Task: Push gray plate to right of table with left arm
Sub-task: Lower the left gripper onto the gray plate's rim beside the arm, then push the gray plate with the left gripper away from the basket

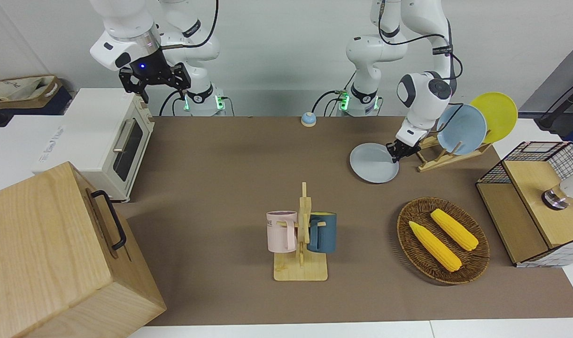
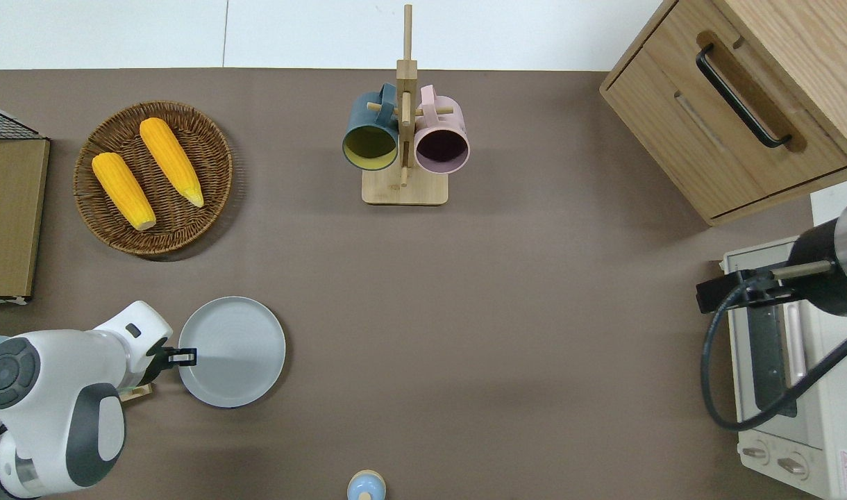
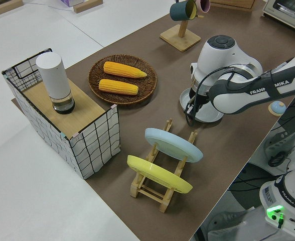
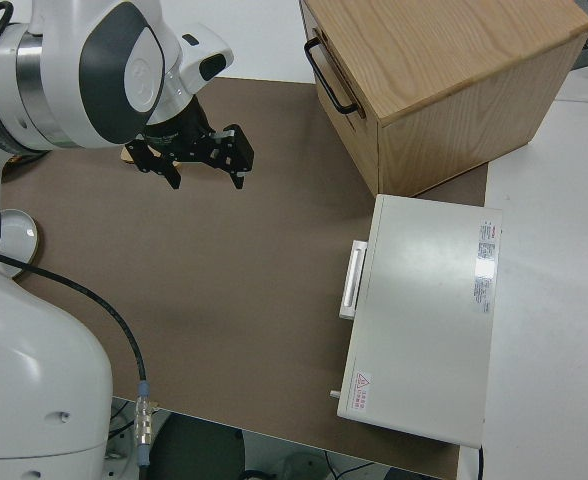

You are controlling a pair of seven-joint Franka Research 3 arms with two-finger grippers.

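The gray plate [image 2: 232, 351] lies flat on the table [image 2: 507, 361]; being round, it has no long axis. The left gripper [image 2: 186, 357] touches its rim at the left arm's end, though I cannot tell how its claw is set. The right arm is parked.

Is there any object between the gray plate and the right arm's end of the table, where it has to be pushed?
Nothing visible stands in the way. The left gripper is at the rim of the gray plate. The table is bare from there to the toaster oven; the mug rack stands farther from the robots.
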